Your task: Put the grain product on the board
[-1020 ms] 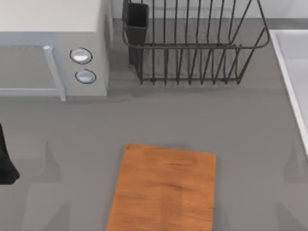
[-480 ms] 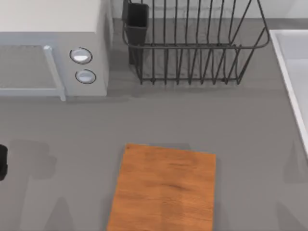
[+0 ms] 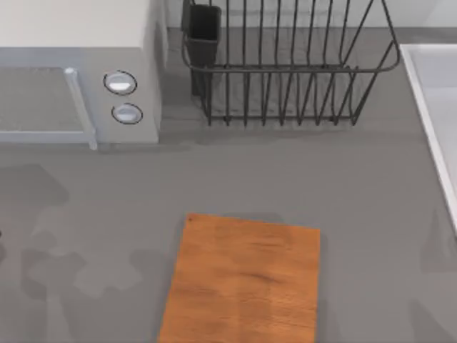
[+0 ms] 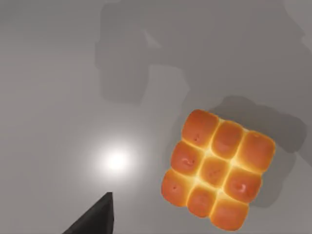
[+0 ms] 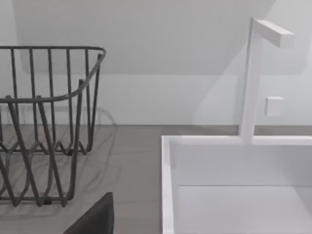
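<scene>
The grain product [image 4: 218, 168], a small squarish golden-brown loaf with a bumpy bun-like top, lies flat on the grey tabletop in the left wrist view. My left gripper [image 4: 92, 219] hovers above the table, off to one side of the loaf and not touching it. The board [image 3: 243, 282], a flat orange-brown wooden rectangle, lies at the front middle of the table in the top view with nothing on it. A dark part of my right gripper [image 5: 95, 217] shows in the right wrist view, facing the rack and sink.
A microwave [image 3: 78, 71] stands at the back left. A wire dish rack [image 3: 285, 71] with a dark cup [image 3: 203, 32] sits at the back middle. A white sink [image 3: 435, 107] with its faucet [image 5: 253, 78] lines the right side.
The dark part of my left arm at the top view's left edge has slid out of the picture. Its shadows have spread over the table left of the board.
</scene>
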